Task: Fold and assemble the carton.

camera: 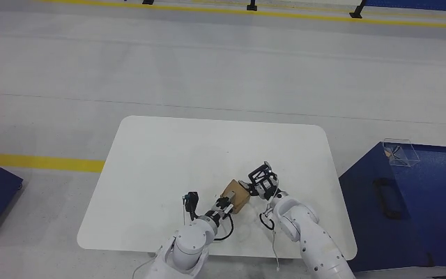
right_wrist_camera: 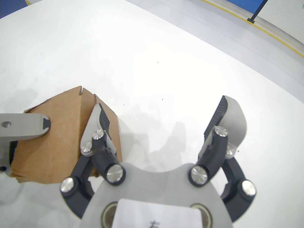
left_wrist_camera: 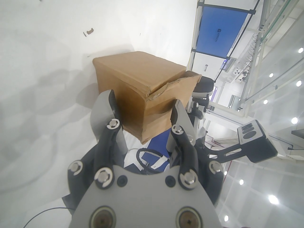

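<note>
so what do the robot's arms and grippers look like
The left arm and right arm have smooth white shells, with black cables looping at the wrists. The left gripper and right gripper have silver-grey jaws with black ribbed pads, black linkages and round silver screws.

The overhead camera is looking steeply down at the table (camera: 209, 139), well above the carton (camera: 235, 195). Both wrist cameras are sitting close beside the carton, facing it from opposite sides and sharing it.
</note>
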